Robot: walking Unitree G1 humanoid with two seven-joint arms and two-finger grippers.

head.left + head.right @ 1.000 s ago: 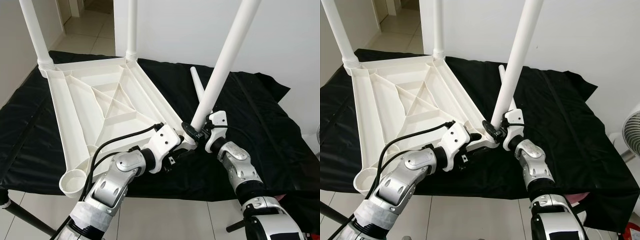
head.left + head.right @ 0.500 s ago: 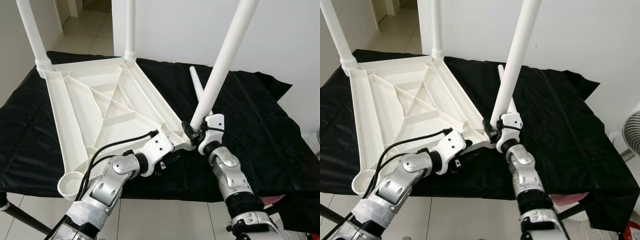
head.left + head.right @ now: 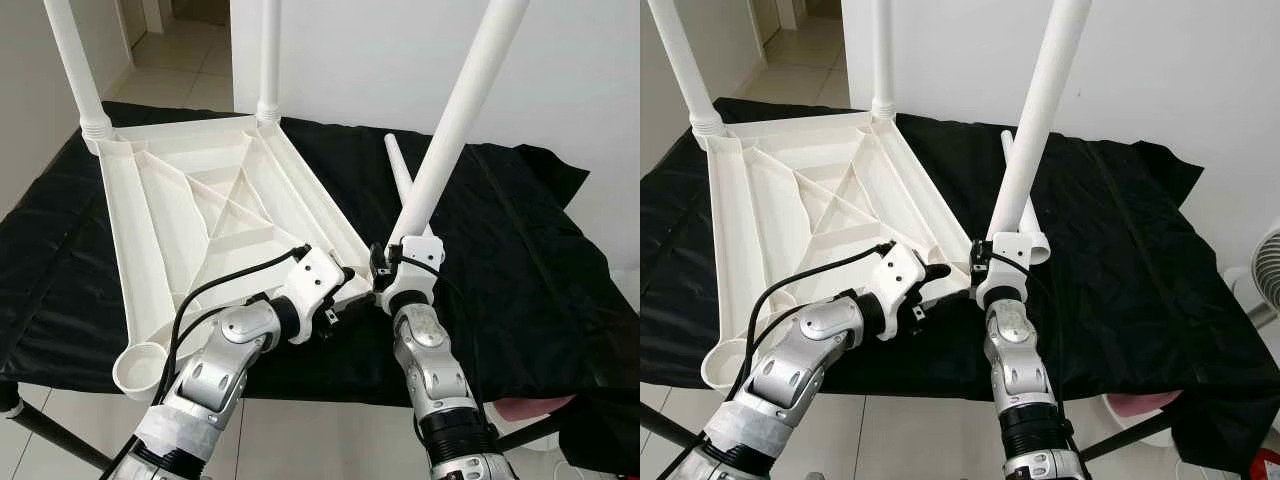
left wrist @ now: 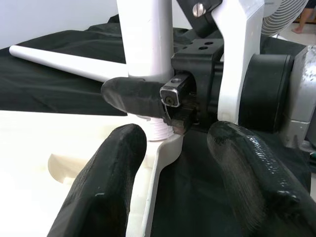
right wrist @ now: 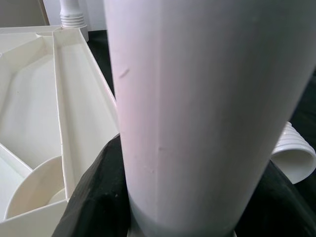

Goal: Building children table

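Held leg (image 3: pixel 455 120): upper end cut by the frame's top edge; lower end hidden behind the right claw (image 3: pixel 385 272).
Two fitted legs (image 3: pixel 75 65): tops cut off likewise.
Tabletop (image 3: pixel 190 215): near corner hidden behind the left claw (image 3: pixel 335 300).
Loose leg (image 3: pixel 398 175): near part hidden behind the held leg.

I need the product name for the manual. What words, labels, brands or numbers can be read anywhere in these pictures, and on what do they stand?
None can be read.
Tabletop, upside down: plain white ribs, no moulded text visible.
Table leg held in the right hand: bare white, no sticker.
Loose leg on the black cloth: unmarked.
Left hand and its white mount: no lettering visible.
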